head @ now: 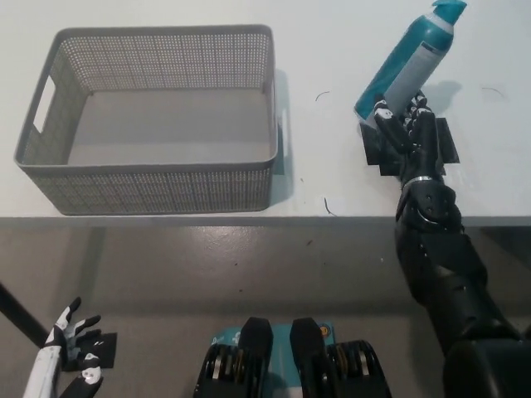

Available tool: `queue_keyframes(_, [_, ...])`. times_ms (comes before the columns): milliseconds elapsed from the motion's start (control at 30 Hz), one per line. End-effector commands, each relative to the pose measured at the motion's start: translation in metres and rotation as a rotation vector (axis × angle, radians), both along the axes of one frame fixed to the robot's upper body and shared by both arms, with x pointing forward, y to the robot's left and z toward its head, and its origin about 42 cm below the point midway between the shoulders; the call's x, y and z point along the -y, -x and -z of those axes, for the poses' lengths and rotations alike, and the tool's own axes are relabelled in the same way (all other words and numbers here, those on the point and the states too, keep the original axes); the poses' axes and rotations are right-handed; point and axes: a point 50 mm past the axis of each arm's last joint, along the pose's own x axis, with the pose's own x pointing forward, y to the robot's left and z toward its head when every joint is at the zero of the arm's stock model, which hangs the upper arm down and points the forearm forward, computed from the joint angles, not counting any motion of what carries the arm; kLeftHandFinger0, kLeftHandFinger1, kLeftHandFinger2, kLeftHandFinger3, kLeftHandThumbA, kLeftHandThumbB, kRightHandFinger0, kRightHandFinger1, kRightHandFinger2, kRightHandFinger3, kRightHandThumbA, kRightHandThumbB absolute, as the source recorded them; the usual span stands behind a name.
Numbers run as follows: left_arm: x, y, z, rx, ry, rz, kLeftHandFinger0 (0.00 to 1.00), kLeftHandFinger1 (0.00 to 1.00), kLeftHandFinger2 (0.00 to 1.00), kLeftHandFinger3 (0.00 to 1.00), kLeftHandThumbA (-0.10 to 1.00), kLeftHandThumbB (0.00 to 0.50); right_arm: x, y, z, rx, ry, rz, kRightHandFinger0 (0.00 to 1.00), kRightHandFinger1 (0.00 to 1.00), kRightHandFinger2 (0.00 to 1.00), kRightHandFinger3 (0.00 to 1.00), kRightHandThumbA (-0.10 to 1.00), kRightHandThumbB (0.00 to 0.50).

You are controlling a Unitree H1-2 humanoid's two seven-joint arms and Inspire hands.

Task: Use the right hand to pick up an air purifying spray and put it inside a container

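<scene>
A teal and grey air purifying spray bottle [408, 60] leans to the right, lifted above a black mat [382, 149] on the white table [332, 50]. My black right hand [405, 124] is shut on its lower part, with the arm rising from the bottom right. The grey perforated basket [151, 195] stands empty at the left of the table. My white left hand [62, 342] hangs low at the bottom left, fingers apart, holding nothing.
The table's front edge [249, 219] runs across the middle of the picture, with grey floor [249, 274] below it. White table surface shows between the basket and the mat.
</scene>
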Motion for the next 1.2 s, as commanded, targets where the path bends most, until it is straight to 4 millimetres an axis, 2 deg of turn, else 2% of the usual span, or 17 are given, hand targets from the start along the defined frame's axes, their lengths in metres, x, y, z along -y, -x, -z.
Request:
queue_keyframes(0, [-0.004,0.006,-0.009,0.019,-0.014,0.019,0.62,0.77,0.83,1.0,0.05,0.24,0.009,-0.004,-0.038,0.136,-0.042,0.098,0.72,0.66,0.67,0.61,-0.1,0.244])
queue_keyframes(33, [-0.004,0.005,-0.009,0.018,-0.009,0.02,0.61,0.76,0.83,1.0,0.03,0.247,0.01,-0.001,-0.042,0.154,-0.069,0.101,0.7,0.65,0.65,0.6,-0.1,0.256])
queue_keyframes(133, [-0.005,0.005,-0.008,0.03,-0.039,0.027,0.59,0.74,0.8,1.0,0.12,0.26,0.009,0.005,-0.06,0.222,-0.127,0.101,0.65,0.63,0.63,0.56,-0.04,0.287])
queue_keyframes(267, [-0.005,0.006,-0.007,0.024,-0.033,0.024,0.6,0.75,0.79,1.0,0.08,0.258,-0.012,0.013,-0.1,0.335,-0.184,0.033,0.66,0.62,0.61,0.56,-0.1,0.301])
queue_keyframes(367, [-0.003,0.009,-0.005,0.015,-0.032,0.021,0.61,0.76,0.8,1.0,0.11,0.259,-0.04,0.022,-0.138,0.456,-0.036,-0.052,0.59,0.55,0.54,0.52,-0.08,0.334])
queue_keyframes(433, [-0.002,0.007,-0.005,0.017,-0.034,0.027,0.62,0.76,0.81,1.0,0.09,0.259,-0.055,0.029,-0.156,0.502,0.029,-0.099,0.55,0.53,0.54,0.53,-0.04,0.333])
queue_keyframes(467, [-0.002,0.006,-0.005,0.017,-0.038,0.028,0.62,0.76,0.81,1.0,0.09,0.257,-0.061,0.03,-0.161,0.524,0.049,-0.132,0.58,0.55,0.55,0.53,-0.02,0.318])
queue_keyframes(500, [-0.001,0.005,-0.006,0.021,-0.033,0.03,0.61,0.75,0.81,1.0,0.07,0.257,-0.071,0.033,-0.17,0.557,0.081,-0.156,0.53,0.49,0.49,0.52,0.01,0.358])
queue_keyframes(533, [-0.001,0.004,-0.006,0.017,-0.026,0.028,0.61,0.76,0.81,1.0,0.06,0.265,-0.082,0.037,-0.176,0.576,0.093,-0.188,0.37,0.35,0.4,0.49,0.03,0.372])
queue_keyframes(567, [-0.001,0.005,-0.006,0.014,-0.02,0.026,0.6,0.76,0.81,1.0,0.06,0.268,-0.089,0.04,-0.18,0.587,0.099,-0.211,0.34,0.33,0.38,0.48,0.02,0.378])
queue_keyframes(600, [-0.001,0.004,-0.006,0.014,-0.022,0.026,0.6,0.76,0.8,1.0,0.06,0.268,-0.09,0.04,-0.18,0.589,0.1,-0.215,0.32,0.31,0.36,0.47,0.02,0.383])
queue_keyframes(633, [-0.001,0.004,-0.008,0.017,-0.029,0.028,0.59,0.75,0.79,1.0,0.08,0.273,-0.098,0.042,-0.182,0.609,0.11,-0.243,0.26,0.24,0.29,0.45,-0.01,0.383])
queue_keyframes(667, [-0.001,0.003,-0.008,0.02,-0.032,0.032,0.59,0.75,0.8,1.0,0.08,0.268,-0.105,0.043,-0.184,0.596,0.115,-0.256,0.37,0.33,0.34,0.44,-0.01,0.392])
queue_keyframes(733, [-0.001,0.003,-0.007,0.025,-0.022,0.031,0.59,0.74,0.79,1.0,0.09,0.282,-0.123,0.046,-0.185,0.597,0.226,-0.3,0.27,0.28,0.34,0.48,-0.06,0.365])
queue_keyframes(833, [-0.001,0.003,-0.006,0.021,-0.006,0.036,0.6,0.75,0.8,1.0,0.11,0.285,-0.135,0.046,-0.179,0.565,0.358,-0.372,0.36,0.37,0.41,0.47,-0.06,0.371])
queue_keyframes(1067, [0.0,0.003,-0.009,0.008,-0.028,0.042,0.6,0.75,0.8,1.0,0.12,0.271,-0.154,0.051,-0.127,0.468,0.466,-0.476,0.3,0.32,0.38,0.41,-0.1,0.397])
queue_keyframes(1167, [0.001,0.004,-0.01,0.011,-0.036,0.051,0.59,0.75,0.81,1.0,0.08,0.259,-0.153,0.052,-0.101,0.36,0.446,-0.537,0.39,0.4,0.44,0.45,-0.05,0.384])
